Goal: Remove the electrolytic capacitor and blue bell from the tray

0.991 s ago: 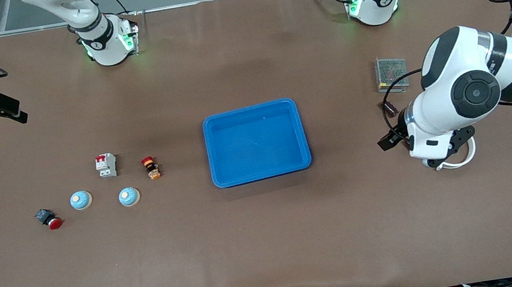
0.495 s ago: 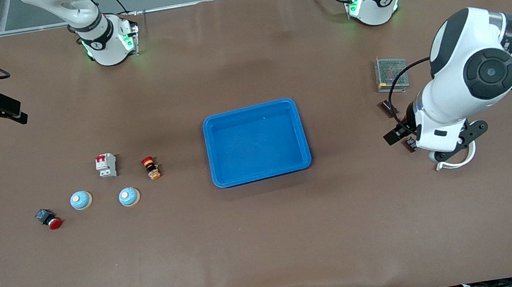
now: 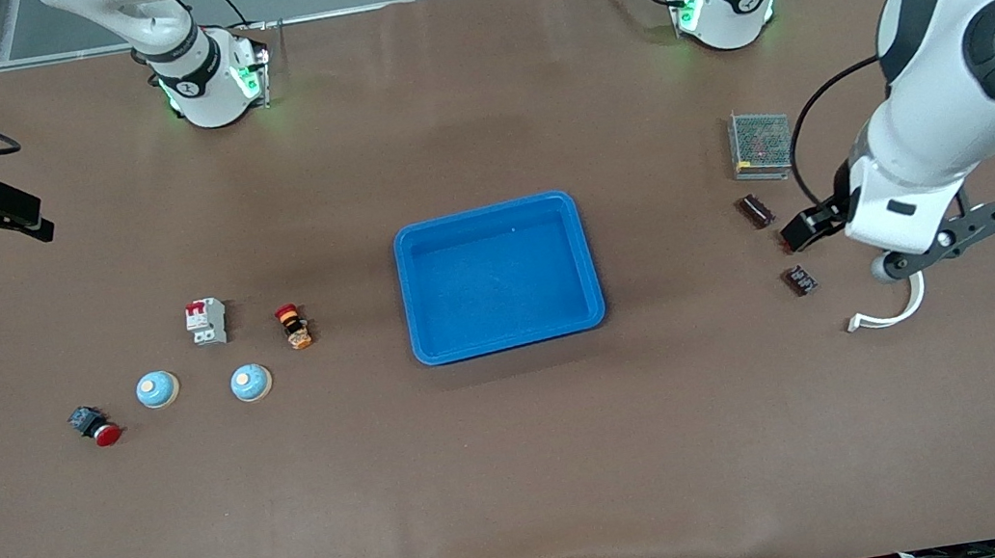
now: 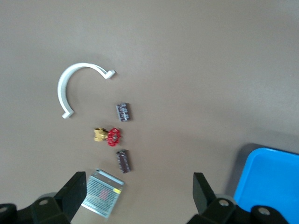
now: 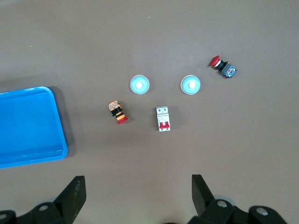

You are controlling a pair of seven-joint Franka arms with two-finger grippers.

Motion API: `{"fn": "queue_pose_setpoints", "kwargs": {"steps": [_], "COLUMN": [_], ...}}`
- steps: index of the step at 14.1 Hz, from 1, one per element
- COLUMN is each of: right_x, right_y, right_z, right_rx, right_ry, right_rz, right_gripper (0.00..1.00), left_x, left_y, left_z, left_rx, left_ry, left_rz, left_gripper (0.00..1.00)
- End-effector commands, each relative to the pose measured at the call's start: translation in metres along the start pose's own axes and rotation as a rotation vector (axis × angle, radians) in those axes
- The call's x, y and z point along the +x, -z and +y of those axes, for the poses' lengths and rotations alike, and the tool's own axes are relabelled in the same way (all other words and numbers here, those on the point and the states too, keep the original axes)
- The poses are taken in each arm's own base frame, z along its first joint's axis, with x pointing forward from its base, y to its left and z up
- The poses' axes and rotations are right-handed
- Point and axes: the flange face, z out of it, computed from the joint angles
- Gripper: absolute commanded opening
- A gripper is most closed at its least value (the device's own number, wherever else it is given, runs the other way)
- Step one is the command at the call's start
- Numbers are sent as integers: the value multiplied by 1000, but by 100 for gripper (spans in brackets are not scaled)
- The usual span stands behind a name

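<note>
Two dark brown capacitors lie near the left arm's end of the table, one (image 3: 756, 211) farther from the front camera than the other (image 3: 800, 279); both show in the left wrist view (image 4: 123, 161) (image 4: 123, 112). Two light blue bells (image 3: 157, 389) (image 3: 250, 383) sit toward the right arm's end and show in the right wrist view (image 5: 190, 85) (image 5: 139, 84). A blue tray (image 3: 488, 212) stands at the middle. My left gripper (image 4: 138, 196) is open and empty, high over the table beside the capacitors. My right gripper (image 5: 138, 193) is open and empty, high over the table at the right arm's end.
Near the capacitors lie a white C-shaped clip (image 3: 892, 316), a mesh-covered box (image 3: 761, 145) and a red-handled brass valve (image 4: 108, 136). Near the bells lie a white circuit breaker (image 3: 206, 321), an orange and red switch (image 3: 294, 327) and a red push button (image 3: 96, 426).
My left arm has lifted and swung toward its own end of the table, uncovering the nearer capacitor. The right arm has hardly moved.
</note>
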Motion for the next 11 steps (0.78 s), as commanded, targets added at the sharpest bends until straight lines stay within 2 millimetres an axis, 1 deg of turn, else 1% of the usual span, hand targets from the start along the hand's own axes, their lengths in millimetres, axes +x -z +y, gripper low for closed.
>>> {"fn": "queue_pose_setpoints", "kwargs": {"steps": [1, 3, 5, 6, 7, 9, 11], "right_x": [0, 0, 0, 0, 0, 0, 0], "right_y": [2, 3, 3, 3, 3, 3, 3], "right_z": [-1, -1, 0, -1, -1, -1, -1], "right_rx": [-17, -17, -17, -17, -17, -17, -17], "right_ry": [-8, -6, -7, -6, -6, -6, -6], "right_rz": [2, 4, 4, 4, 4, 4, 5], "right_gripper": [100, 100, 100, 100, 100, 100, 100], "left_x": [-12, -20, -33, -43, -49, -53, -51], "left_y": [23, 32, 51, 65, 70, 81, 90], "left_z": [-13, -16, -16, -20, -20, -34, -56], "left_rx": [7, 21, 17, 20, 23, -4, -8], "left_ry": [-45, -99, -108, -110, -119, -113, -158], "left_rz": [7, 9, 30, 46, 53, 41, 42], "left_gripper": [100, 100, 100, 100, 100, 100, 100]}}
